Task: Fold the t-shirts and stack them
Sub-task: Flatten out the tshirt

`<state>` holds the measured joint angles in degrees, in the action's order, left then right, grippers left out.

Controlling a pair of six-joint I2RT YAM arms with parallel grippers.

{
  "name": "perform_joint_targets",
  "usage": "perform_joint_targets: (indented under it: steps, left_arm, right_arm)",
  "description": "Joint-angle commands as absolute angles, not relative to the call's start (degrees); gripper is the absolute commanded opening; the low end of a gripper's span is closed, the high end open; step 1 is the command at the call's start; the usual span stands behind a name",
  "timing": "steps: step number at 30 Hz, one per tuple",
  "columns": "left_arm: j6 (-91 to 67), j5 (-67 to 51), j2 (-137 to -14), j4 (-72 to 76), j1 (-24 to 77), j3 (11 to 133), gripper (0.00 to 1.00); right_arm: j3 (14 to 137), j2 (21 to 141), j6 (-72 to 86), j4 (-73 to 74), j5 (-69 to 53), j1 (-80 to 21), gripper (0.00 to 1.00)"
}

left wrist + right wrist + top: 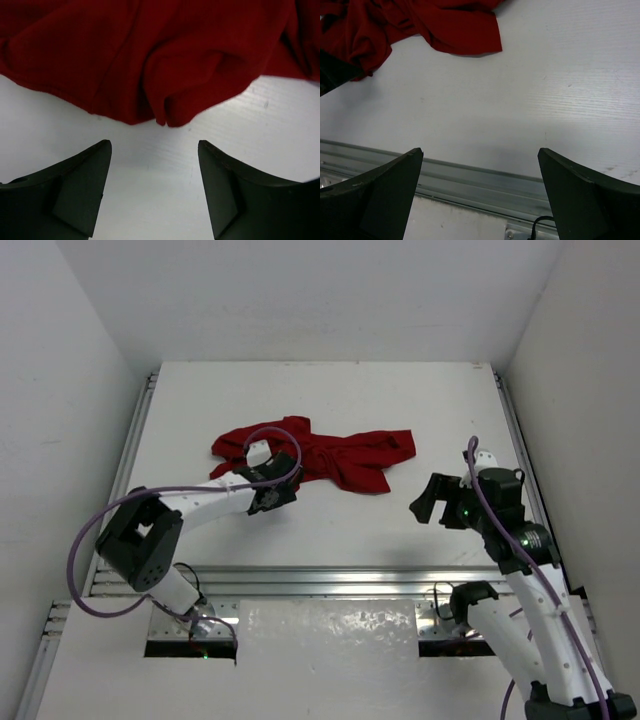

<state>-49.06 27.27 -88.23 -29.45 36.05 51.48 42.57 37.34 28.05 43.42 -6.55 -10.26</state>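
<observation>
The left arm (200, 502) holds jaws open at the red t-shirt (350, 455) hem, likely to grab it; the right arm (505, 510) idles lower right, jaws open.

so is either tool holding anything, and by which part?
Nothing held: left tool open, just short of the t-shirt; right tool open over the table.

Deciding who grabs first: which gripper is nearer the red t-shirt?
Left. The left gripper is at the t-shirt's near edge, with cloth just ahead of its open fingers. The right gripper hangs apart from the shirt, past its right end, above the table.
</observation>
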Motion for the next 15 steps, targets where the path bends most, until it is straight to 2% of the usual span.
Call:
perform_joint_targets:
  steps: [1, 3, 4, 8, 15]
  left_arm:
    - [-51.24, 33.74, -89.73, -27.24, 35.77, 55.72, 0.68]
    - [-51.24, 35.77, -91.4, -27.42, 35.77, 56.07, 0.68]
    - [-50.98, 36.21, -91.84, -27.16, 35.68, 56.07, 0.58]
    - [-50.27, 36.38, -94.39, -27.32, 35.07, 57.04, 0.49]
    - [-49.4, 36.04, -97.82, -22.68, 32.79, 55.02, 0.47]
  right_arm:
    - [41.75, 36.04, 27.16, 40.08, -9.05, -10.19, 0.99]
    - [41.22, 36.12, 27.16, 39.82, -9.14, -10.28, 0.99]
    - [40.96, 36.04, 27.07, 39.55, -9.23, -10.2, 0.99]
    - [40.08, 36.12, 26.9, 38.58, -10.1, -10.2, 0.99]
    - [39.38, 36.3, 26.89, 37.71, -11.16, -10.37, 0.99]
